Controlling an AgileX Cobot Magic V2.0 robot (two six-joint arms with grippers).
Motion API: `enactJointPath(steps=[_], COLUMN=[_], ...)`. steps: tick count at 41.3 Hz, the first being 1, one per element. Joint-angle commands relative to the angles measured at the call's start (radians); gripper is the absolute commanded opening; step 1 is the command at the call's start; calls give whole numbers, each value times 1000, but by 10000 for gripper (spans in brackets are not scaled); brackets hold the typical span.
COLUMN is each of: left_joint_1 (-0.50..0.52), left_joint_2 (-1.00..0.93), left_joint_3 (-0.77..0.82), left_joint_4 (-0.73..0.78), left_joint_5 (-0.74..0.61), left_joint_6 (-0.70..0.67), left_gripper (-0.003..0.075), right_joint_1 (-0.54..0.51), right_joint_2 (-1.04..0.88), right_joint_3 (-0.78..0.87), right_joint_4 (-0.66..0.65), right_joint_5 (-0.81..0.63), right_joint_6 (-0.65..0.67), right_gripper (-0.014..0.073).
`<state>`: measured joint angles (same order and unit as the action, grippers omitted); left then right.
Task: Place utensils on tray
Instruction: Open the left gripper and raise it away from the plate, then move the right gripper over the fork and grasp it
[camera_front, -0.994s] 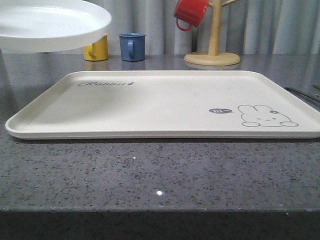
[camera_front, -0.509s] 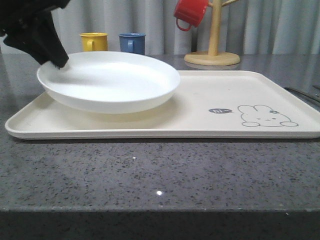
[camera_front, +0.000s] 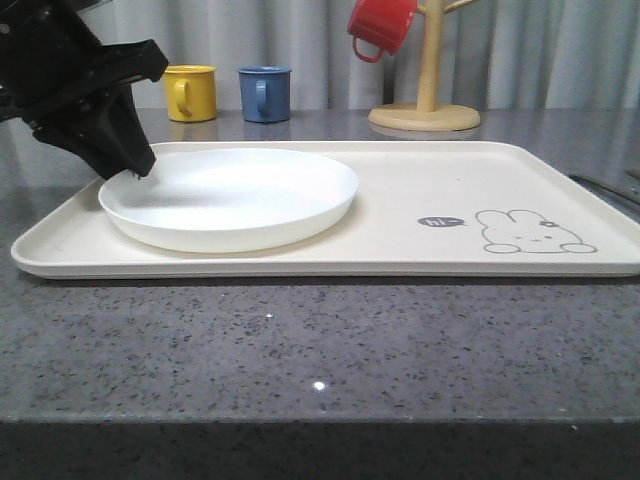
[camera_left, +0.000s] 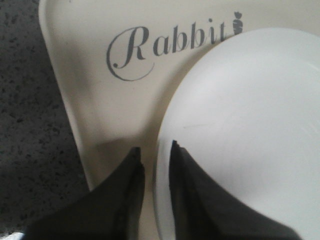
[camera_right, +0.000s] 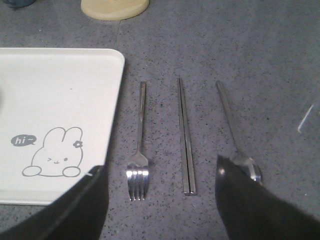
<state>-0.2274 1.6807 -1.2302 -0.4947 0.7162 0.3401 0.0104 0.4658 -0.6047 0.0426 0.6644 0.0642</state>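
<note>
**Plate on the tray, cutlery on the table**

The left gripper (camera_front: 140, 172) is letting go of the edge of the white plate (camera_front: 235, 195). In the left wrist view one finger (camera_left: 187, 195) sits inside the plate and the other sits outside its rim, with the rim between them. The plate lies on the tray (camera_front: 400, 255), right under the gripper, beside the word "Rabbit" (camera_left: 165, 47).

The right gripper (camera_right: 160, 200) is wide open and holds nothing. It hangs over the grey table (camera_right: 250, 50). The fork (camera_right: 138, 165) and the chopsticks (camera_right: 186, 140) lie between its two fingers. The spoon (camera_right: 235, 135) lies by one finger, which hides part of its bowl. All three lie flat on the table, side by side, just beside the tray's edge by the rabbit drawing (camera_right: 52, 152).
</note>
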Motion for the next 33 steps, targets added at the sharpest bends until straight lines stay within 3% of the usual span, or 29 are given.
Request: enactJointPath(steps=[1,9,15,26,33], left_joint_1=[-8,-8,-16,-67,-76], left_joint_2=[-59,-179,-314,-592,-752], left_joint_3=[-34,-34,-30,86,192], left_joint_4=[-30,41,143,309,537], left_joint_5=[-37,-32,46,107,152], left_joint_6=[1,1,1,-17,-201], left_gripper=[309,314,314,314,313], right_joint_1=[-5,-5,-5,-5,-5], right_joint_2=[13,13,13,13,13], right_joint_3=[-34,-34,-34,-34,-34], right_joint_4=[-11,-11,-11,-11,-11], right_joint_5=[-68,-68,-68,-68,-68], right_joint_6=[-5,-5,-5,-5,-5], right_gripper=[490,490,490,490,490])
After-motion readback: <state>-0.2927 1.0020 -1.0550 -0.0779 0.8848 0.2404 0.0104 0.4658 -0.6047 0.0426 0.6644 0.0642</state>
